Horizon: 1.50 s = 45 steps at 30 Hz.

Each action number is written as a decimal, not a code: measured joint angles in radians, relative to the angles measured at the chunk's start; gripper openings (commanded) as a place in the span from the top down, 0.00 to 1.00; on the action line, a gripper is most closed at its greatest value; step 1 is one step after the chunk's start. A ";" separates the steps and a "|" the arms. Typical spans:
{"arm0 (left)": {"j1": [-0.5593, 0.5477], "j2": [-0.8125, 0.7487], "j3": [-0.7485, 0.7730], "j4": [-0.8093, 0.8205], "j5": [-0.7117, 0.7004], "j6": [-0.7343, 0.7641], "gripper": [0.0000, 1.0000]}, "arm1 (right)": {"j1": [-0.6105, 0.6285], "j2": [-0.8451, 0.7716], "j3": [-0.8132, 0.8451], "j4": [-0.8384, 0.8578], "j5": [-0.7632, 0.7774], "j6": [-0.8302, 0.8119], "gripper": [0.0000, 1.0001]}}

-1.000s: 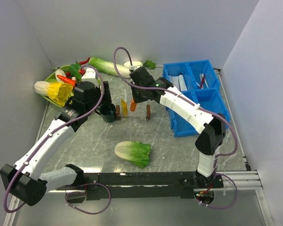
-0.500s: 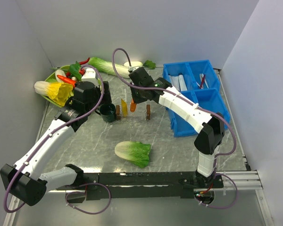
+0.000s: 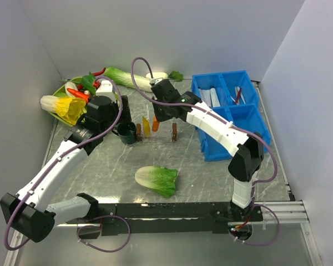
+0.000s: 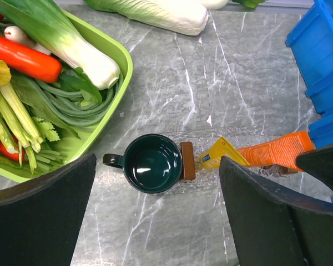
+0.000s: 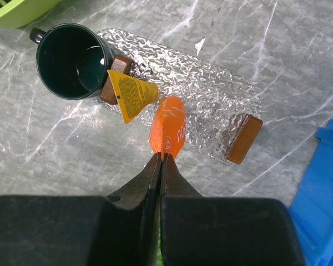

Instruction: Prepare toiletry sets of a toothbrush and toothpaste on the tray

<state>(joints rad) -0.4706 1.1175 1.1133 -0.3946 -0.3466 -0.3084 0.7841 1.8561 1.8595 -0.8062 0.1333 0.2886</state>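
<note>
My right gripper (image 5: 162,156) is shut on the flat end of the orange toothpaste (image 5: 169,130), which hangs nose-down over the clear embossed tray (image 5: 211,105) with brown end blocks. I cannot tell whether its tip touches the tray. The yellow toothpaste (image 5: 130,94) stands on the tray's left end beside a dark green mug (image 5: 72,61). My left gripper (image 4: 158,166) stands open above the mug (image 4: 150,163), holding nothing. In the top view the orange toothpaste (image 3: 156,123) sits just right of the yellow one (image 3: 146,127). Thin toothbrush sticks (image 3: 237,95) lie in the blue bin (image 3: 227,119).
A green dish of vegetables (image 3: 64,91) stands at the back left, with a long cabbage (image 3: 125,77) behind the tray. A napa cabbage (image 3: 155,180) lies in the near middle. The blue bin stands close to the tray's right end.
The right gripper has barely moved, still holding the orange toothpaste. The left arm has not moved.
</note>
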 measured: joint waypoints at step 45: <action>0.000 0.000 0.000 0.000 0.000 0.000 0.03 | 0.015 0.099 -0.035 0.058 -0.003 -0.075 1.00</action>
<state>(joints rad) -0.4706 1.1175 1.1133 -0.3946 -0.3462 -0.3080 0.7990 1.9549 1.8244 -0.7479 0.1303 0.2138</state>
